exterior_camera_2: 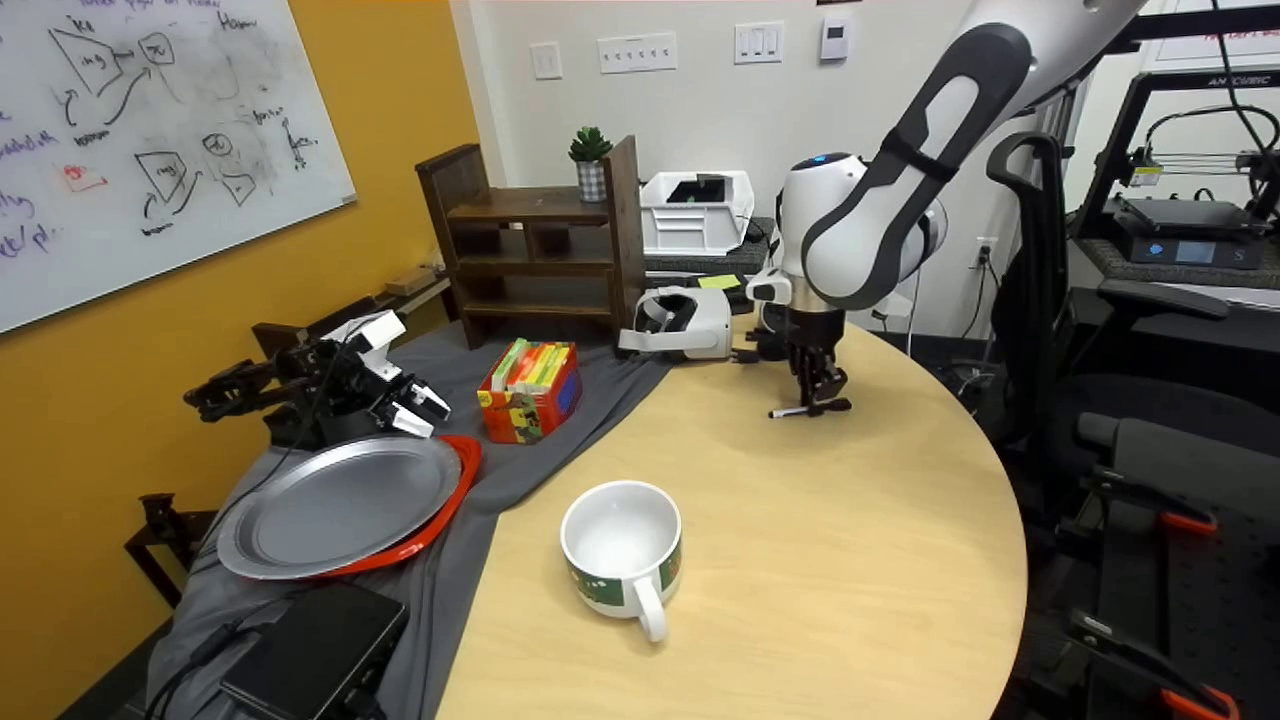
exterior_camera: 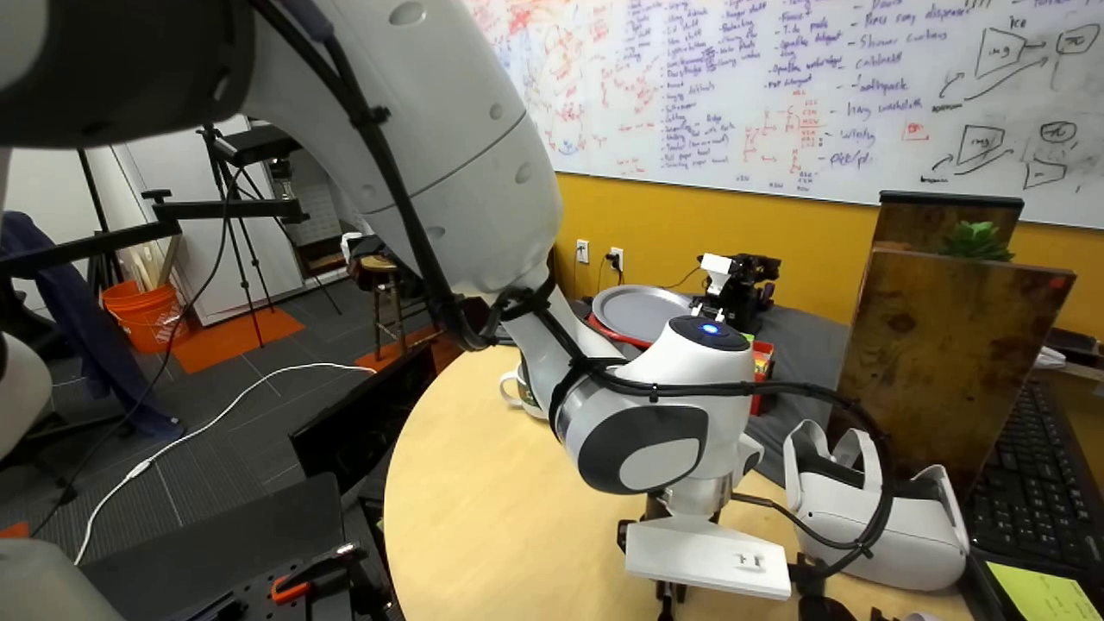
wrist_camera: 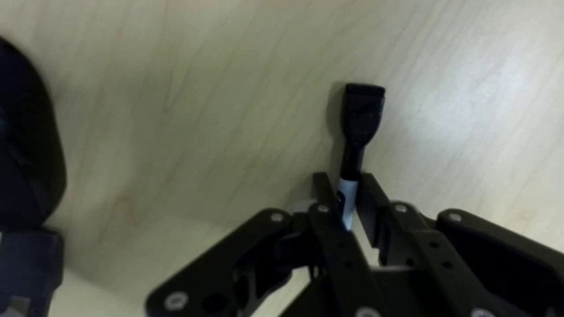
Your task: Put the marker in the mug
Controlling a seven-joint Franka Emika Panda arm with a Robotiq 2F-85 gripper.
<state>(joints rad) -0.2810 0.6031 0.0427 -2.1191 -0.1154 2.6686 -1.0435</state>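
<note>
The marker (exterior_camera_2: 788, 412) lies on the wooden round table, with a white barrel and a black end. In the wrist view the marker's black flared end (wrist_camera: 363, 110) points away from the fingers. My gripper (wrist_camera: 345, 182) points down at the table, its two fingers close together on either side of the barrel. It also shows in one exterior view (exterior_camera_2: 815, 400) (exterior_camera: 668, 599). The marker is hidden in an exterior view behind the wrist. The white mug (exterior_camera_2: 615, 545) with a green band stands upright farther from that camera, well apart from the gripper. Its handle (exterior_camera: 511, 391) shows beside the arm.
A white headset (exterior_camera_2: 705, 322) stands beside the gripper, with a dark object (wrist_camera: 28, 145) close by in the wrist view. A red box (exterior_camera_2: 530, 400), a grey plate (exterior_camera_2: 340, 510) over a red one, a black box (exterior_camera_2: 315, 650) and a wooden shelf (exterior_camera_2: 540, 205) stand along the cloth side.
</note>
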